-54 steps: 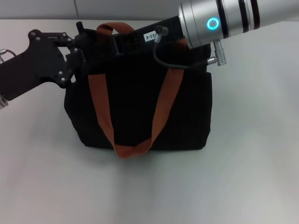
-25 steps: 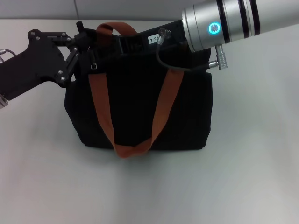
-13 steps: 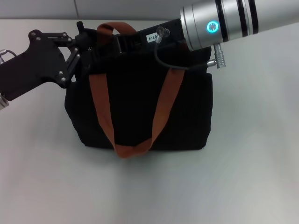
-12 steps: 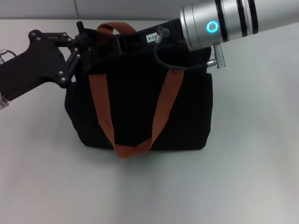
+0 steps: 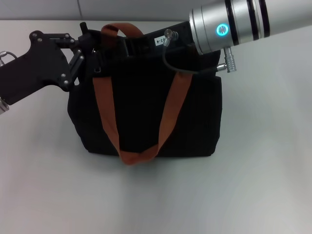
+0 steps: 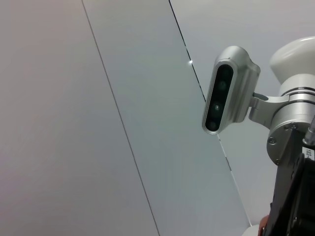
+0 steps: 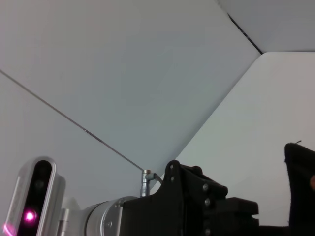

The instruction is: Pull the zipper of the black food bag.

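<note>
The black food bag (image 5: 146, 112) stands in the middle of the table in the head view, with orange-brown straps (image 5: 170, 107) hanging down its front. My left gripper (image 5: 89, 51) is at the bag's top left corner, its linkage drawn together on the black fabric there. My right gripper (image 5: 124, 46) reaches in from the right and lies along the bag's top edge, its tip lost against the black. A small dull glint (image 5: 96, 69) just under the left gripper may be the zipper pull. I cannot tell what the right gripper touches.
The bag sits on a plain white table (image 5: 253, 170). The left wrist view shows the wall and the right arm's wrist camera (image 6: 229, 91). The right wrist view shows the left gripper's black body (image 7: 197, 206) and a bag corner (image 7: 300, 182).
The left gripper's linkage has stayed drawn in at the bag's corner since the earliest frame. The right arm has shifted back and forth slightly along the top edge. The bag has stayed put.
</note>
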`<state>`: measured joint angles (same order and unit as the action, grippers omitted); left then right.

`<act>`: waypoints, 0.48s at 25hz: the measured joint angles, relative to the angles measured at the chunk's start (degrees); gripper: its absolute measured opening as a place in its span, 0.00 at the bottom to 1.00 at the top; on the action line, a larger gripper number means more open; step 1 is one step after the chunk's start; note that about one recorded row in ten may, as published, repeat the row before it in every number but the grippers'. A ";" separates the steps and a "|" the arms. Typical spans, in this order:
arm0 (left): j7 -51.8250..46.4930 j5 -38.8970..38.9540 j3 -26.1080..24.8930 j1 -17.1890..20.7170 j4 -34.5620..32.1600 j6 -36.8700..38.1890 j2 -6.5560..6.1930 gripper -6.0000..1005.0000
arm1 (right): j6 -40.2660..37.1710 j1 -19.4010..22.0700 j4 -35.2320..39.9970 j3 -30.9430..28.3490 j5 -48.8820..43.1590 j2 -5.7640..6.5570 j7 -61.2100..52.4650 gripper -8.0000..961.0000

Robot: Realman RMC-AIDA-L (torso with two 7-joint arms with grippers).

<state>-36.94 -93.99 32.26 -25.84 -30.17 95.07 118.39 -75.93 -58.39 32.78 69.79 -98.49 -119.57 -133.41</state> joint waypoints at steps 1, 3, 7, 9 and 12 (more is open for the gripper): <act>-0.02 0.00 0.00 0.00 -0.02 0.04 0.00 0.10 | 0.14 0.02 -0.01 0.00 -0.01 0.01 0.00 0.28; -0.04 0.00 0.00 0.00 -0.03 0.11 0.00 0.10 | 0.41 0.02 -0.01 0.00 -0.02 0.02 -0.01 0.28; -0.06 0.02 0.00 -0.13 -0.01 0.17 0.00 0.10 | 1.08 -0.30 -0.08 0.31 -0.03 0.03 -0.03 0.28; -0.06 0.00 0.00 -0.23 0.05 0.20 0.00 0.10 | 1.56 -0.42 -0.09 0.82 -0.03 0.02 -0.03 0.27; -0.06 -0.02 0.00 -0.29 0.08 0.23 0.00 0.10 | 2.18 -0.68 -0.09 1.62 -0.03 -0.05 -0.03 0.27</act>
<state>-37.00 -94.01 32.26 -26.13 -30.09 95.30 118.39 -73.75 -59.07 32.69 71.42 -98.53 -119.61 -133.44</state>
